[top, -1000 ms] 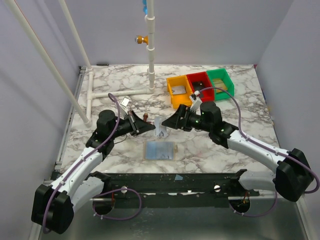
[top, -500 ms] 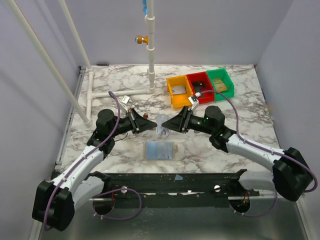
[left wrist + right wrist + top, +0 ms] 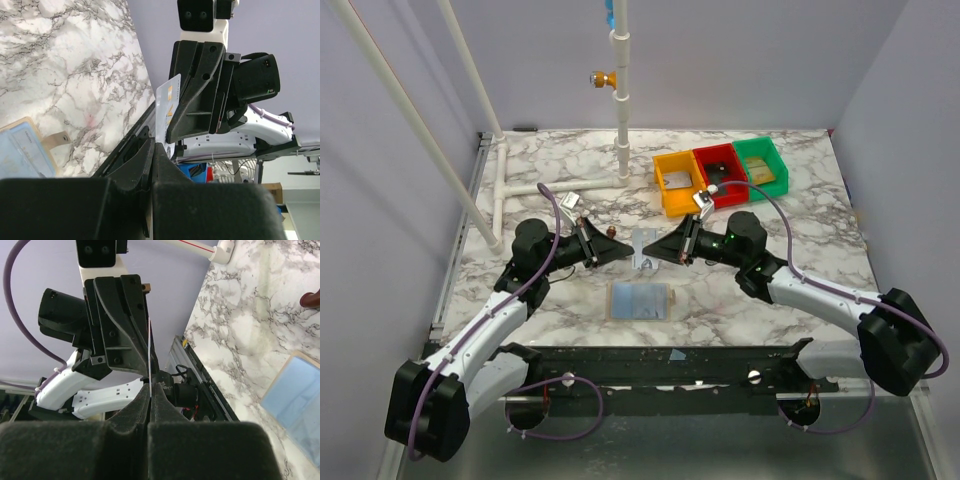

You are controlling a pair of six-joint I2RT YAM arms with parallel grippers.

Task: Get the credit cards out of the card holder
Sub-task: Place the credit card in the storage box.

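Observation:
Above the middle of the table, both grippers meet tip to tip on one thin upright piece (image 3: 641, 247). My left gripper (image 3: 626, 252) (image 3: 153, 145) is shut on one side of it. The piece is a white credit card (image 3: 167, 107) with orange marks. From the other side my right gripper (image 3: 656, 250) (image 3: 150, 385) is shut on that card, which shows edge-on as a thin white line (image 3: 149, 350) between its pads. The card is fully out of the card holder, which lies on the table below.
A flat light-blue rectangle with a tan border (image 3: 640, 300) (image 3: 295, 400) lies on the marble below the grippers. Yellow (image 3: 678, 182), red (image 3: 718, 172) and green (image 3: 761, 165) bins stand at the back right. White pipes (image 3: 620, 100) rise at the back and left.
The right gripper has moved left up to the held piece and gone from wide open to shut on the card. The left gripper has stayed shut and shifted only slightly.

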